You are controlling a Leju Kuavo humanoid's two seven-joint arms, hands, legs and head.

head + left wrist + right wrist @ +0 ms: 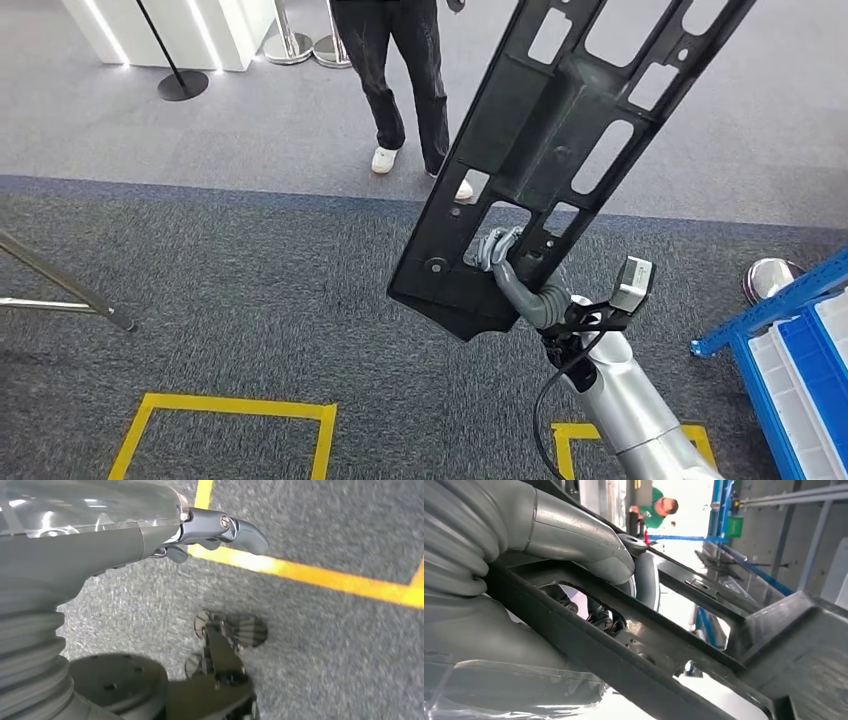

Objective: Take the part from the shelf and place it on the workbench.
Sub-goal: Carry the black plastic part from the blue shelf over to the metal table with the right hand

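While gripped low — part (560,150) overtops right hand (500,255).

An industrial demonstration or workshop floor is suggested: grey carpet (230,290) is marked out with yellow tape (225,407), blue shelving (770,310) with bins is seen at the right, and stanchion bases (183,84) stand beyond. Blue racking (724,510), perhaps storage, is glimpsed blurrily behind.
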